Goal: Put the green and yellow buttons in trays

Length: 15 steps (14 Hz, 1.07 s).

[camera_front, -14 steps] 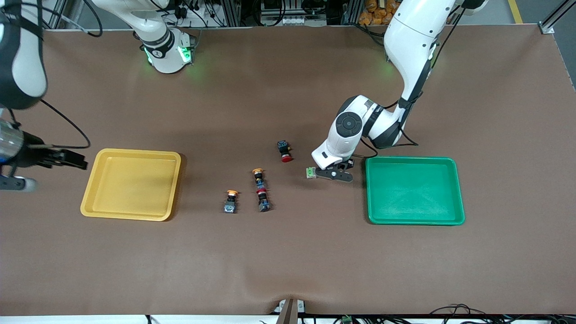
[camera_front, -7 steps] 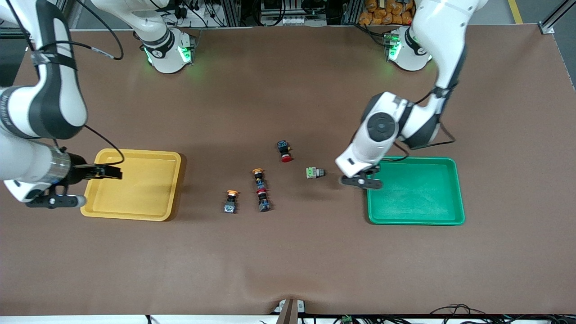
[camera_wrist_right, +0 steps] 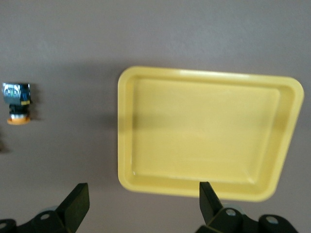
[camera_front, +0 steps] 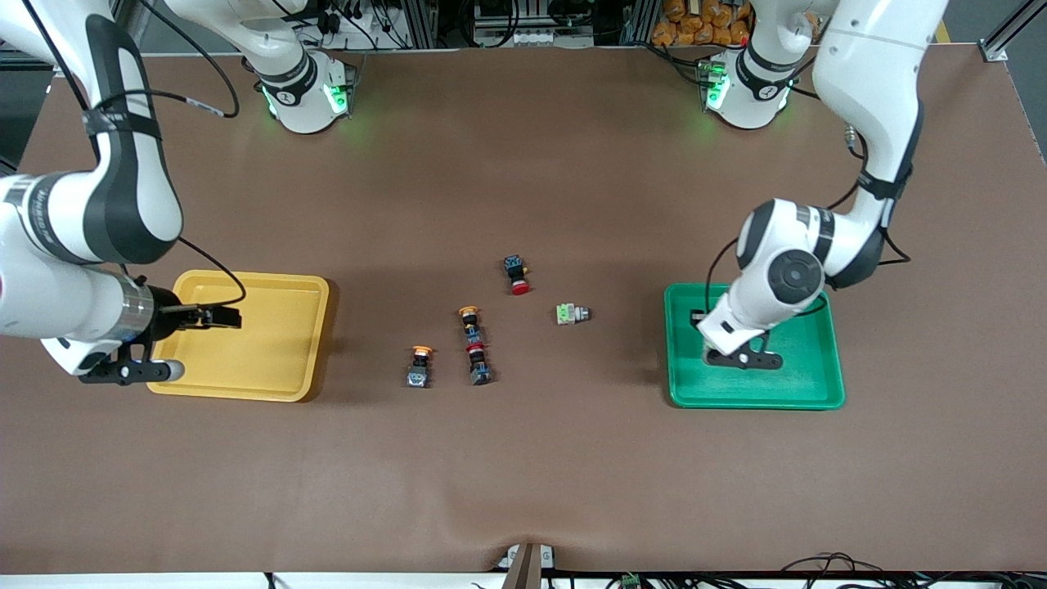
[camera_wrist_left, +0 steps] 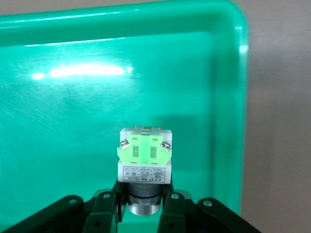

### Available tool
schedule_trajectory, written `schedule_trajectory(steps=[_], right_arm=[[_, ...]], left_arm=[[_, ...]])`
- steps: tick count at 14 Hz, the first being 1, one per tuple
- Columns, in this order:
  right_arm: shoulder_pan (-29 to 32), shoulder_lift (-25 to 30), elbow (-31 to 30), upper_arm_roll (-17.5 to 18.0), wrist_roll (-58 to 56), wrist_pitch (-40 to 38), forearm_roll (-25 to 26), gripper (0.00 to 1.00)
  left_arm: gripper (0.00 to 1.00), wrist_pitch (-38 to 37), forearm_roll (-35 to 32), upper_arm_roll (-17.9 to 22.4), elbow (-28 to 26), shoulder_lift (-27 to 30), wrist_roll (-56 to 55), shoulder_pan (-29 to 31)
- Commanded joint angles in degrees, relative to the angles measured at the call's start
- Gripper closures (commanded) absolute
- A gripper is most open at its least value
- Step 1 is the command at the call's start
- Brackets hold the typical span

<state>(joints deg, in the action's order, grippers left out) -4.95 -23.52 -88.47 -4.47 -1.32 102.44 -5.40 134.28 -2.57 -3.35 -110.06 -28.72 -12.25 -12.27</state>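
My left gripper (camera_front: 736, 357) hangs low over the green tray (camera_front: 806, 391) and is shut on a pale grey green button (camera_wrist_left: 145, 158), gripping its metal barrel. My left gripper (camera_wrist_left: 144, 196) shows the light-green face pointing away from it. Another green button (camera_front: 572, 313) lies on the mat between the trays. Two yellow buttons (camera_front: 468, 312) (camera_front: 421, 352) lie nearer the yellow tray (camera_front: 188, 380). One yellow button (camera_wrist_right: 17, 104) shows beside the yellow tray (camera_wrist_right: 291, 126). My right gripper (camera_front: 222, 317) (camera_wrist_right: 143, 204) is open and holds nothing, over that tray's rim.
Two red-capped push buttons lie among the others: one (camera_front: 519, 276) farther from the front camera, one (camera_front: 477, 362) end to end with a yellow button. Both trays hold nothing.
My left gripper has carried a green button from the middle of the mat to over the green tray. My right gripper has moved in from the table's end to the yellow tray's rim.
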Motion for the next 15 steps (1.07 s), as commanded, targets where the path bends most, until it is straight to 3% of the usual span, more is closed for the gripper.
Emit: schedule_trajectory(steps=[1, 2, 7, 10, 15], right_arm=[[-0.5, -4.6, 1.4, 0.0, 0.2, 2.9, -1.6, 0.0], [-1.3, -6.2, 1.5, 0.0, 0.2, 2.9, -1.4, 0.0], [-4.6, -11.5, 2.0, 0.1, 0.4, 9.7, -2.5, 0.0], [-7.8, -13.4, 2.7, 0.1, 4.7, 10.2, -10.8, 0.0], [-15.6, -18.9, 3.0, 0.0, 9.9, 22.2, -11.1, 0.0]], left_arm=[[0.3, 1.2, -0.9, -0.3, 0.5, -1.1, -0.4, 0.0], [0.0, 1.3, -0.9, -0.3, 0.7, -1.2, -0.3, 0.1], [0.0, 0.7, -0.9, -0.4, 1.1, 0.3, 0.2, 0.8], [0.0, 0.5, -0.9, -0.6, 3.8, 0.1, 0.0, -0.4], [0.0, 0.5, 0.7, -0.7, 14.3, -7.2, -7.8, -6.1]])
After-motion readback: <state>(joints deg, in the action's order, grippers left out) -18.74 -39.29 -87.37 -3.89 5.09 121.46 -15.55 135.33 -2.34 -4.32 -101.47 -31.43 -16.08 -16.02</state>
